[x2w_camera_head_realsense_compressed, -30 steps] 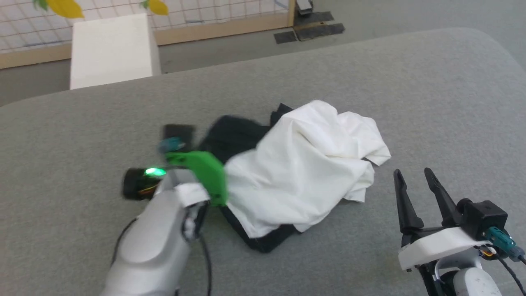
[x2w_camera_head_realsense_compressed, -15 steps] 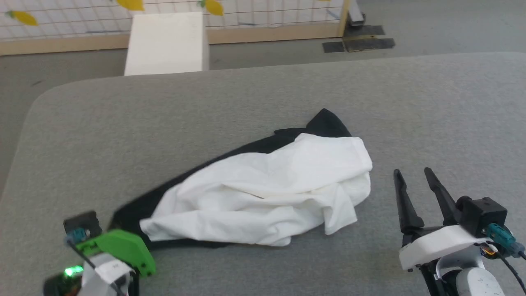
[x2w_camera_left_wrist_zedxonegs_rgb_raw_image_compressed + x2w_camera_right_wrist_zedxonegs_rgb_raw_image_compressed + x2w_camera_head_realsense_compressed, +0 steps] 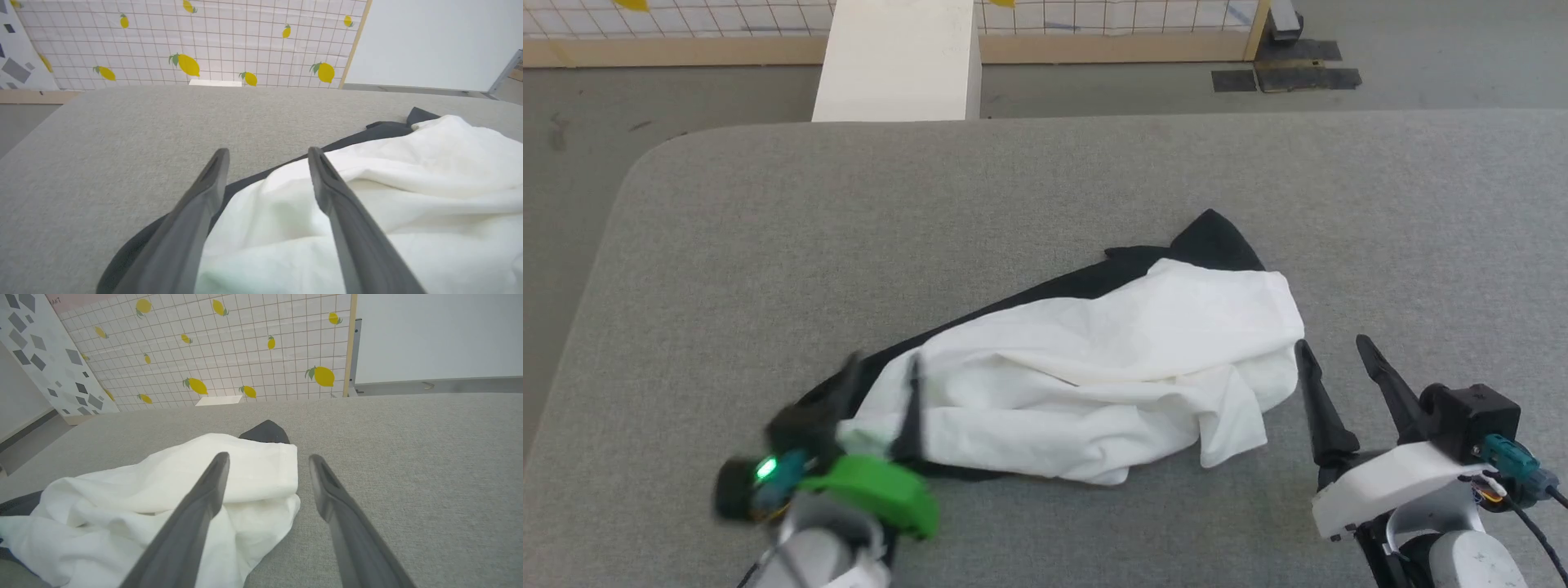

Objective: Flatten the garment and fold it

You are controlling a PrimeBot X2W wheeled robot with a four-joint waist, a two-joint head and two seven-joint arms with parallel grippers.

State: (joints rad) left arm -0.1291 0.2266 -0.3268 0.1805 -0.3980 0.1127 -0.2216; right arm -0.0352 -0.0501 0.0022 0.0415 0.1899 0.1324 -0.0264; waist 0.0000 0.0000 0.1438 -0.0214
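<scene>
While left gripper (image 3: 268, 150) gapes, garment (image 3: 1094, 384) crumpled, on grey table (image 3: 768, 245)

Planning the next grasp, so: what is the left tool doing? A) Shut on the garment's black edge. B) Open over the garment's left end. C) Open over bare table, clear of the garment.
B: the left tool has its fingers spread, with the garment lying loose between and beneath them.

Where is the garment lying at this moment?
In the head view the garment lies crumpled on the grey surface, between the left claw at its left end and the right claw beside its right edge.
</scene>
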